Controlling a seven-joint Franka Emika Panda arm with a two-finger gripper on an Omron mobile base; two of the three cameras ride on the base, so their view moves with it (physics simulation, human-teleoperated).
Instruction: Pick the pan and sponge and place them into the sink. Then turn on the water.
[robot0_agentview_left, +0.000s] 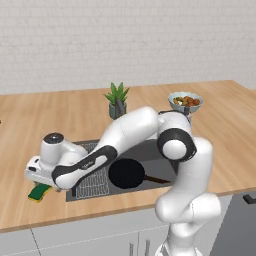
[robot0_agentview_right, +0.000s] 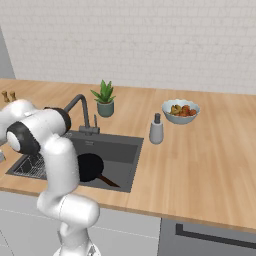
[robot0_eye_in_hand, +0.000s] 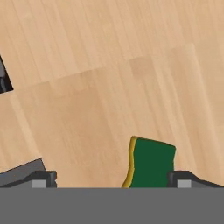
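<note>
The pan (robot0_agentview_left: 127, 173) already lies in the sink (robot0_agentview_left: 150, 152), round and black, flat on the dark basin floor with its thin handle (robot0_agentview_left: 157, 179) pointing toward the right front corner. From the right base view the pan (robot0_agentview_right: 90, 167) is partly hidden behind the robot's white arm, with the handle (robot0_agentview_right: 108, 181) sticking out toward the counter's front edge. The wire grid rack (robot0_agentview_left: 94, 182) sits in the left part of the basin, just beside the pan.

The sponge (robot0_agentview_left: 39, 191) lies on the wooden counter (robot0_agentview_left: 60, 120), just left of the sink near the front edge, green top up with a yellow layer along its side. The robot's hand hangs directly over it. In the hand view the sponge (robot0_eye_in_hand: 150, 162) sits on the bare wood between the two dark fingertips, nearer to the right one, and the gripper (robot0_eye_in_hand: 113, 179) is spread wide, with neither finger touching the sponge.

Behind the sink stands the dark faucet (robot0_agentview_right: 81, 111), its spout arching over the basin. A small potted plant (robot0_agentview_right: 104, 98) sits on the counter behind it, a grey soap dispenser (robot0_agentview_right: 156, 129) stands just right of the sink, and a pale bowl of food (robot0_agentview_right: 181, 111) rests further back to the right.
</note>
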